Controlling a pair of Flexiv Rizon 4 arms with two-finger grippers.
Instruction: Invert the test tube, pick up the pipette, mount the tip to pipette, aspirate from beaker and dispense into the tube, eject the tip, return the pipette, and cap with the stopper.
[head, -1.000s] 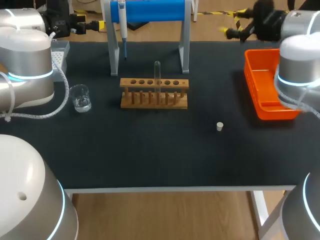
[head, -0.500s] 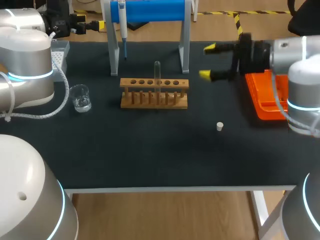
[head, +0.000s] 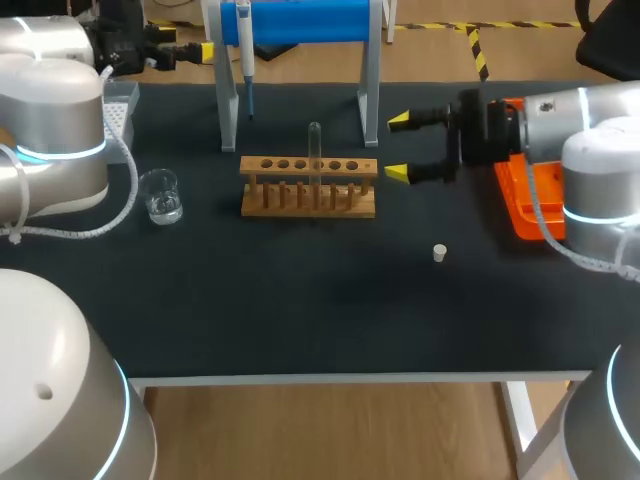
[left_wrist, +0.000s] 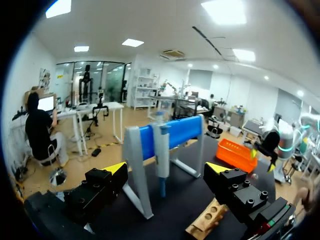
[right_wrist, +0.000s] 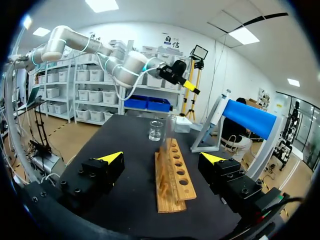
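Note:
A clear test tube (head: 315, 148) stands upside down in the wooden rack (head: 308, 187) at mid-table. The pipette (head: 245, 50) hangs on the blue-barred stand (head: 300, 20) behind the rack. A glass beaker (head: 160, 195) sits left of the rack, and a small white stopper (head: 439, 253) lies to the front right. My right gripper (head: 398, 147) hovers open just right of the rack, pointing along it (right_wrist: 172, 175), empty (right_wrist: 161, 157). My left gripper (head: 190, 45) is open and empty at the far left, facing the pipette (left_wrist: 161, 150).
An orange bin (head: 535, 190) stands at the right edge, under my right arm. A grey tip box (head: 120, 105) sits at the far left behind the beaker. The stand's white legs (head: 370, 90) flank the space behind the rack.
My right arm has swung in from the far right corner, and its open gripper now sits just right of the rack. The left arm and the objects have not moved.

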